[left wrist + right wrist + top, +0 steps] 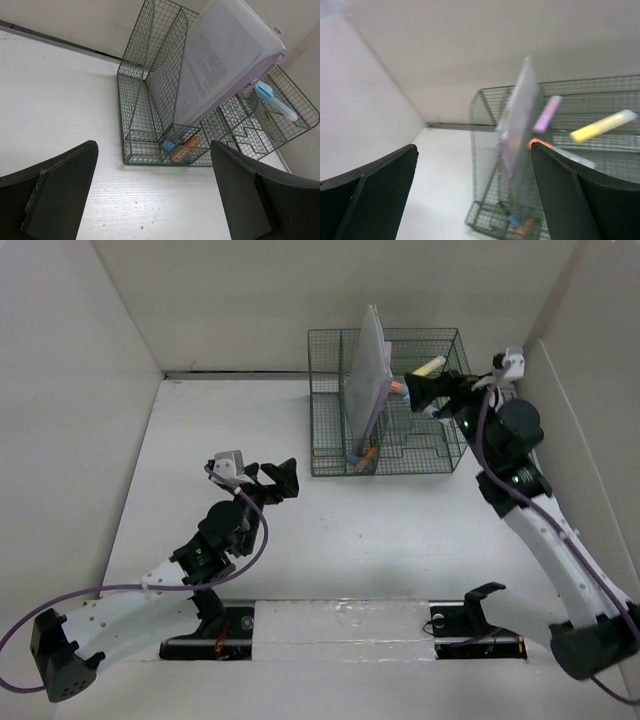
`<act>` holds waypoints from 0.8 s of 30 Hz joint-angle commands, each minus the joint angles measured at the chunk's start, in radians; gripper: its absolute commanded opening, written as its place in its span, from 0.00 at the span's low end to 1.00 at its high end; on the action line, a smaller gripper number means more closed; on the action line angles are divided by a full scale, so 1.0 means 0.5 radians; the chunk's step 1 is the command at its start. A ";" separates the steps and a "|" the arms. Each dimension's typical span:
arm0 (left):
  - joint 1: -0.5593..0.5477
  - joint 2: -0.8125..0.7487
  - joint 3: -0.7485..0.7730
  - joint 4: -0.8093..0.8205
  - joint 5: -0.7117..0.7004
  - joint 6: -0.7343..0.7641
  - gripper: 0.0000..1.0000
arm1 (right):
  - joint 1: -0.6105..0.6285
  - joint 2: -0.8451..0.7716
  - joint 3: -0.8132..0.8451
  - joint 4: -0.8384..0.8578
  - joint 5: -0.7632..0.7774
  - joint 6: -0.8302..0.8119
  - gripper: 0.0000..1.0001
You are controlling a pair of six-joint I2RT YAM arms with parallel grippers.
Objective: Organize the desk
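1. Plainly, the counter [350, 550], a wide white top walled by white panels, carries a dark green wire organizer [330, 440] toward its far right corner, close to the back wall.
2. A purple folder [368, 375] of printed sheets stands on edge between the wire dividers. It leans slightly, and the mesh walls are what keep it upright.
3. Smaller things lie lower down. An orange piece [186, 148] and a blue piece [168, 145] rest in the shallow front tray. A yellow highlighter [428, 367] and a pink marker [546, 114] lie tilted in the right-hand compartments, propped by the mesh.
4. The right fingers [425, 392] hang over those right-hand compartments, spread wide with nothing between them. That position would suit dropping something into the basket.
5. The left fingers [273, 481] are also spread and empty. They point at the organizer from well apart, probably held out of the other arm's way.
6. No loose stationery shows on the counter outside the organizer, so the tidying looks close to done.
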 commanded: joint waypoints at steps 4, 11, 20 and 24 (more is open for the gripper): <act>-0.006 -0.162 0.013 0.043 0.086 -0.042 0.91 | 0.257 -0.744 -0.482 0.237 -0.003 -0.121 1.00; -0.006 -0.603 0.020 -0.028 0.151 -0.171 0.91 | 0.371 -1.722 -0.758 0.075 0.134 -0.198 1.00; -0.025 -0.880 0.007 -0.064 0.224 -0.217 0.91 | 0.371 -1.932 -0.728 -0.042 0.229 -0.198 1.00; -0.025 -0.825 0.099 -0.129 0.264 -0.239 0.92 | 0.371 -1.767 -0.657 -0.097 0.153 -0.186 1.00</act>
